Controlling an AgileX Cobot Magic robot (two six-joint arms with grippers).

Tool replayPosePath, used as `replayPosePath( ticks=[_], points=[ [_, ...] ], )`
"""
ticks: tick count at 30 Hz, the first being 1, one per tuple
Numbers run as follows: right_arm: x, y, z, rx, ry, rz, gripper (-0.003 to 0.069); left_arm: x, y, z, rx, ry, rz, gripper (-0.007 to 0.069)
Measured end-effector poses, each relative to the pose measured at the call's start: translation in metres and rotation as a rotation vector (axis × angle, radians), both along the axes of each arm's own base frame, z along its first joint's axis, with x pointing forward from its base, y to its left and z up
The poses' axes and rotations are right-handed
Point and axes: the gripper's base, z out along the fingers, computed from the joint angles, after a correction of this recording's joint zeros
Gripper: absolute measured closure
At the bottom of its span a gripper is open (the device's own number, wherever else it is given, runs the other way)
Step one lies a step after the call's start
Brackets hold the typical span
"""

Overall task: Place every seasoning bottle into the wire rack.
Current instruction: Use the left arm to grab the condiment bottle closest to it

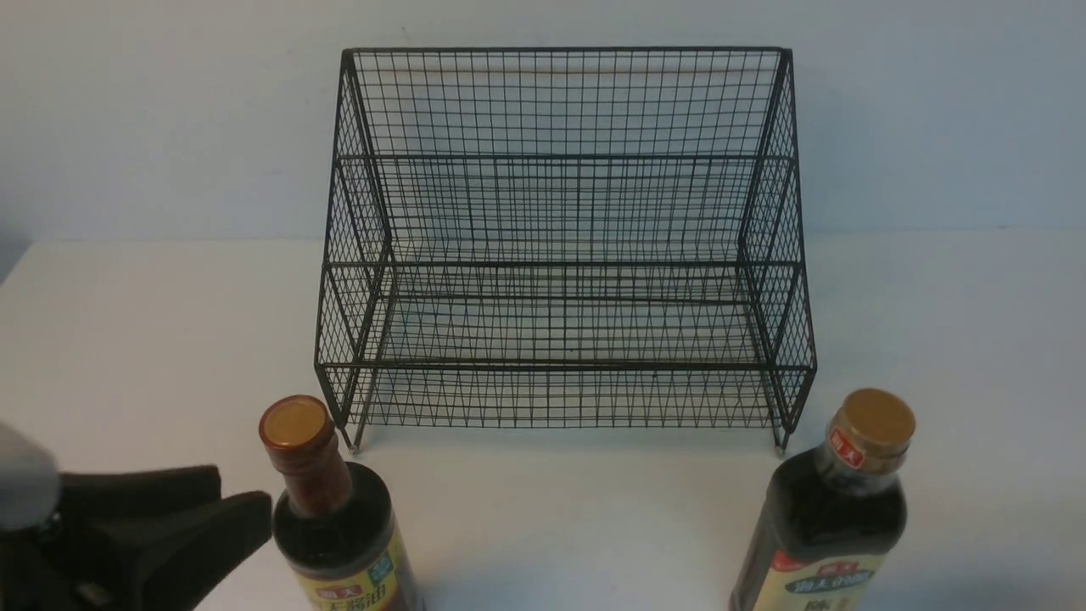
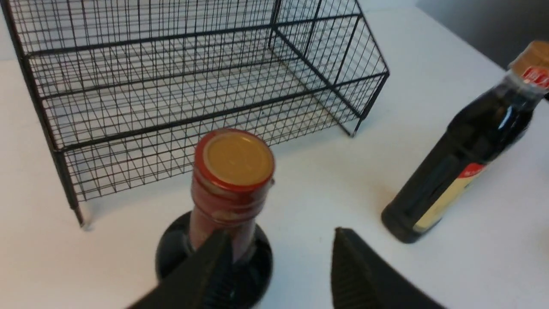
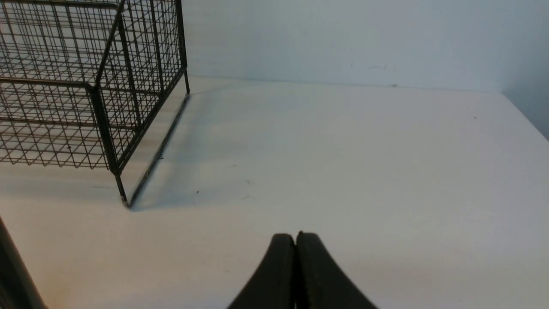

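The black wire rack [image 1: 560, 365] stands empty at the middle back of the table. The long-necked bottle [image 1: 316, 475] with a red-brown neck and gold-topped cap stands in front of the rack's left corner. The broader bottle [image 1: 836, 509] with a tan cap stands in front of the right corner. My left gripper [image 1: 242, 490] is open, just left of the long neck. In the left wrist view the left gripper [image 2: 281, 234] has one finger in front of the neck [image 2: 231, 184]; the rack [image 2: 206, 116] and broader bottle [image 2: 467, 150] also show. My right gripper [image 3: 296, 235] is shut and empty, well in front of the rack [image 3: 103, 124] and off to its right.
The white table [image 1: 127, 339] runs back to a pale wall behind the rack. In the right wrist view the table's right edge [image 3: 527, 120] shows, and a dark blurred edge [image 3: 13, 274] sits at the frame's corner.
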Motion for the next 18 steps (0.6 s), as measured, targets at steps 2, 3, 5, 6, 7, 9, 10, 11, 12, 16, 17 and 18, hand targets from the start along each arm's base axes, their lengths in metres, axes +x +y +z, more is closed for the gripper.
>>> replayPosePath(
  ticks=[2,3,5,6,7,9,10,11,12,16,17,18],
  points=[
    [0.0,0.0,0.0,0.0,0.0,0.0,0.0673,0.008,0.0,-0.002,0.018,-0.001,-0.007,0.0225],
    [0.0,0.0,0.0,0.0,0.0,0.0,0.0673,0.018,-0.001,-0.006,0.03,0.01,-0.021,0.0132],
    [0.0,0.0,0.0,0.0,0.0,0.0,0.0673,0.023,-0.002,-0.008,0.038,0.007,-0.033,0.0084],
    [0.0,0.0,0.0,0.0,0.0,0.0,0.0673,0.03,-0.003,-0.011,0.047,0.011,-0.046,0.0038],
    [0.0,0.0,0.0,0.0,0.0,0.0,0.0673,0.036,-0.004,-0.014,0.062,0.01,-0.059,0.0006],
    [0.0,0.0,0.0,0.0,0.0,0.0,0.0673,0.043,-0.004,-0.017,0.077,0.011,-0.067,-0.0014],
    [0.0,0.0,0.0,0.0,0.0,0.0,0.0673,0.047,-0.004,-0.019,0.081,0.012,-0.066,-0.0015],
    [0.0,0.0,0.0,0.0,0.0,0.0,0.0673,0.052,-0.004,-0.022,0.085,0.017,-0.065,-0.0015],
    [0.0,0.0,0.0,0.0,0.0,0.0,0.0673,0.057,-0.004,-0.025,0.08,0.024,-0.06,-0.0013],
    [0.0,0.0,0.0,0.0,0.0,0.0,0.0673,0.069,-0.006,-0.031,0.048,0.044,-0.047,0.002],
    [0.0,0.0,0.0,0.0,0.0,0.0,0.0673,0.073,-0.006,-0.033,0.039,0.047,-0.052,0.0054],
    [0.0,0.0,0.0,0.0,0.0,0.0,0.0673,0.075,-0.007,-0.034,0.039,0.046,-0.058,0.0085]
  ],
)
